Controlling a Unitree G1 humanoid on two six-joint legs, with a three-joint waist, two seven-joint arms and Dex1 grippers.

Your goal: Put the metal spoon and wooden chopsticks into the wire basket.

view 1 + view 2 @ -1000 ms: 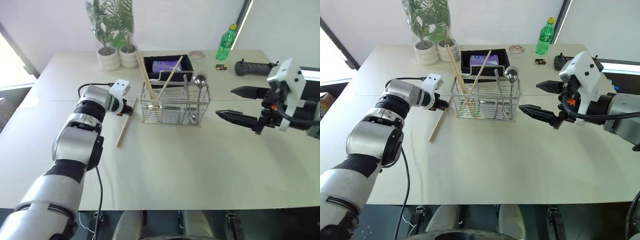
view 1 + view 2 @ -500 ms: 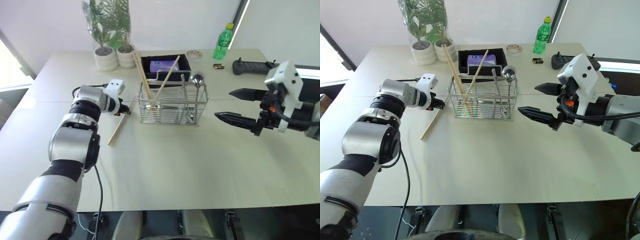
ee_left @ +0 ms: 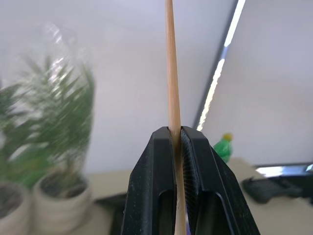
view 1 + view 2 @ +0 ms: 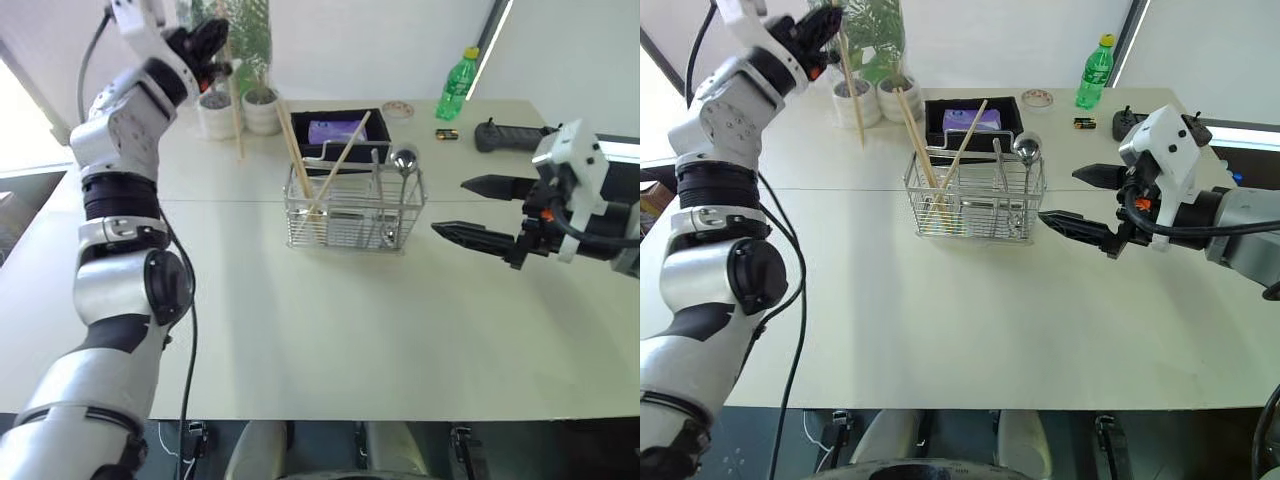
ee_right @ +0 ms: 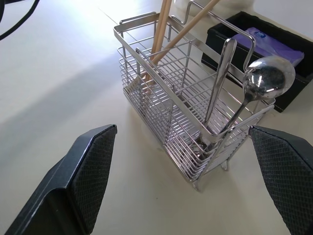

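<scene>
The wire basket (image 4: 355,212) stands mid-table. Three wooden chopsticks (image 4: 297,155) lean in its left part. The metal spoon (image 4: 402,158) stands in its right part, bowl up, also seen as spoon (image 5: 269,78). My left gripper (image 4: 205,48) is raised high at the far left, shut on one more chopstick (image 4: 236,120) that hangs down over the table. In the left wrist view that chopstick (image 3: 171,63) is pinched between the black fingers (image 3: 151,171). My right gripper (image 4: 448,207) hovers open just right of the basket, holding nothing.
A black tray (image 4: 378,130) with a purple packet sits behind the basket. Two potted plants (image 4: 245,105) stand at the back left. A green bottle (image 4: 458,85), a small dish (image 4: 397,108), a battery (image 4: 443,132) and a black controller (image 4: 505,135) lie at the back right.
My left arm has swung up from the table beside the basket, lifting the chopstick off the surface into the air. The right gripper has stayed where it was.
</scene>
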